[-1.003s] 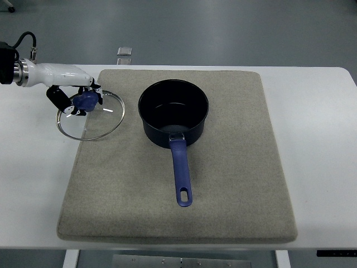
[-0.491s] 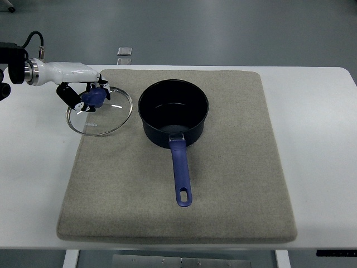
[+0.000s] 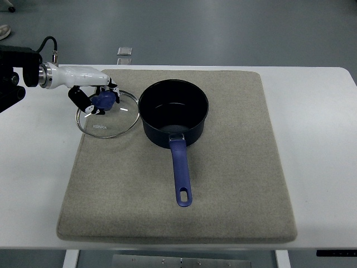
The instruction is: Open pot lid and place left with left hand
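A white worktop (image 3: 318, 167) carries a grey felt mat (image 3: 234, 184) that covers most of it, with a grey floor behind and a small metal plate (image 3: 124, 51) at the far edge. From the picture's left the left hand (image 3: 95, 99) reaches in over the mat's far-left corner, its fingers (image 3: 82, 103) curled tight around the blue knob (image 3: 104, 100) of the glass lid (image 3: 109, 113), which sits partly over the mat's left edge and just beside the pot (image 3: 173, 113); whether the lid rests flat or hangs a little above the surface cannot be told. The risks, as I judge them: the lid's rim is close enough to the pot's wall to knock it, and a lid let go astride the mat's edge could tip or slide onto the bare worktop. The open pot stands mid-mat, its blue handle (image 3: 181, 172) pointing toward the camera. The right hand is not in view.
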Controlling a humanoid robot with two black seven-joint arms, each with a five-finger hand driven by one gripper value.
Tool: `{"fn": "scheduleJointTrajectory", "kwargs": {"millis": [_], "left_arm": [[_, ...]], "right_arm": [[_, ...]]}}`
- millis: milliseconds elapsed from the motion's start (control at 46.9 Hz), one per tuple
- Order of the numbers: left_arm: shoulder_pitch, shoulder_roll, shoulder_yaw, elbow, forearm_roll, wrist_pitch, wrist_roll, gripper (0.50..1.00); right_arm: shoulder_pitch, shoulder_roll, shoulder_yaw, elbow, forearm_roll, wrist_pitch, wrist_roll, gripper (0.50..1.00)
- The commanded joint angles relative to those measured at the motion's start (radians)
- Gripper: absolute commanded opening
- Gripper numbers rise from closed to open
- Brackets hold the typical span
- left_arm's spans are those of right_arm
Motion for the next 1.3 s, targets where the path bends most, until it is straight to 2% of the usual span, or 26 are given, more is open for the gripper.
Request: {"fn": "scheduleJointTrajectory", "kwargs": {"millis": [0, 149, 256, 299, 597, 704, 811, 853, 896, 1131, 1280], "left_arm": [[0.000, -0.001, 0.001, 0.001, 0.000, 0.001, 0.000, 0.500], [0.001, -0.001, -0.010, 0.003, -0.008, 0.010, 0.000, 0.503], [0.023, 0.002, -0.007, 0.000, -0.061, 0.043, 0.000, 0.732], [0.033, 0.000, -0.002, 0.001, -0.077, 0.056, 0.000, 0.765], [0.040, 0.003, 0.004, -0.006, -0.063, 0.063, 0.000, 0.778], [0.040, 0.006, 0.004, -0.006, -0.077, 0.067, 0.000, 0.876], [0.040, 0.011, 0.004, -0.009, -0.077, 0.076, 0.000, 0.891], [0.040, 0.014, 0.002, -0.015, -0.080, 0.079, 0.000, 0.934], [0.040, 0.015, -0.002, -0.026, -0.080, 0.079, 0.000, 0.956], [0.026, 0.115, -0.013, -0.170, -0.083, 0.079, 0.000, 0.962], [0.021, 0.152, -0.073, -0.189, -0.112, 0.075, 0.000, 0.969]], "right_arm": [[0.001, 0.000, 0.000, 0.000, 0.000, 0.000, 0.000, 0.917], [0.000, 0.000, 0.000, 0.000, 0.000, 0.000, 0.000, 0.917], [0.000, 0.000, 0.000, 0.000, 0.000, 0.000, 0.000, 0.917], [0.000, 0.000, 0.000, 0.001, 0.000, 0.000, 0.000, 0.917], [0.000, 0.000, 0.000, 0.000, 0.000, 0.000, 0.000, 0.917], [0.000, 0.000, 0.000, 0.000, 0.000, 0.000, 0.000, 0.917], [0.000, 0.000, 0.000, 0.000, 0.000, 0.000, 0.000, 0.917], [0.000, 0.000, 0.000, 0.000, 0.000, 0.000, 0.000, 0.917], [0.000, 0.000, 0.000, 0.000, 0.000, 0.000, 0.000, 0.917], [0.000, 0.000, 0.000, 0.000, 0.000, 0.000, 0.000, 0.917], [0.000, 0.000, 0.000, 0.000, 0.000, 0.000, 0.000, 0.917]]}}
